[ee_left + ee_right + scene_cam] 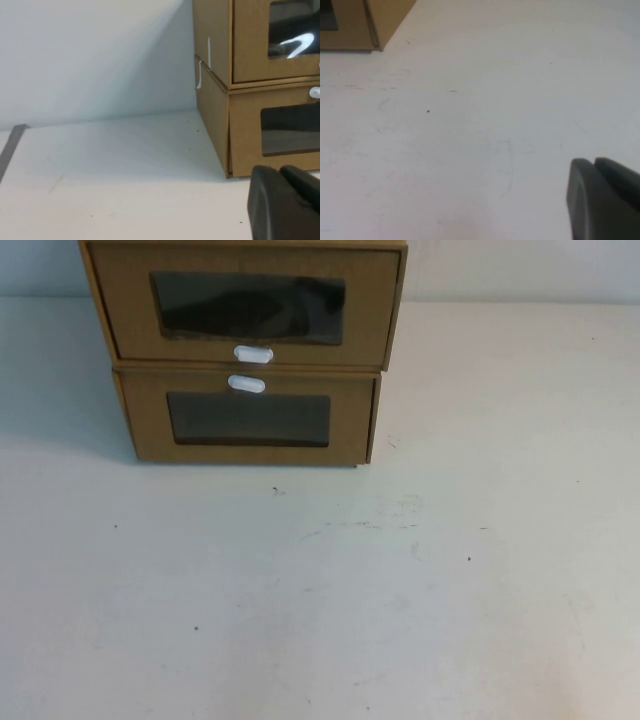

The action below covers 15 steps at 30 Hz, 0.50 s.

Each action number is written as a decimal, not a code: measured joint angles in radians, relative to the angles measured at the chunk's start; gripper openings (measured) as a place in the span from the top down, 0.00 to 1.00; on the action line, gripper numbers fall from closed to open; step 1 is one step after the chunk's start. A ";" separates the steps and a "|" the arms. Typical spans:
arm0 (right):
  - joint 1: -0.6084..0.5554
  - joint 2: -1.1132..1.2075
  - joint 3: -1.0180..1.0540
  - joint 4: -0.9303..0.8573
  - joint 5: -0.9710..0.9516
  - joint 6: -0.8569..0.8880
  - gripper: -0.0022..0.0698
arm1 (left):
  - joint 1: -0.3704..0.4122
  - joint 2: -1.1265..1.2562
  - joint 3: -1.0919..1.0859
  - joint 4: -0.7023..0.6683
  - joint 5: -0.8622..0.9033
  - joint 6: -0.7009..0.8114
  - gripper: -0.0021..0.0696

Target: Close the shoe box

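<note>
Two brown cardboard drawer boxes stand stacked at the far middle of the table. The upper one is the shoe box point(130, 300), with a dark window point(250, 308) and a white oval tab point(253, 354) below it. Its front panel sits slightly back from that of the lower box. It also shows in the left wrist view point(250, 40). My left gripper point(280, 172) is shut and empty, low over the table, short of the stack's left front corner. My right gripper point(595, 162) is shut and empty over bare table, well away from the stack. Neither arm shows in the high view.
The lower box point(150, 425) has its white tab point(246, 384) above its window; a corner of it shows in the right wrist view point(390, 15). The white table point(400, 590) spreads in front and to the right. A pale wall stands behind the stack.
</note>
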 joint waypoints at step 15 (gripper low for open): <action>0.000 0.000 0.000 0.002 0.000 0.000 0.99 | 0.000 0.000 0.000 0.175 0.339 -0.126 0.98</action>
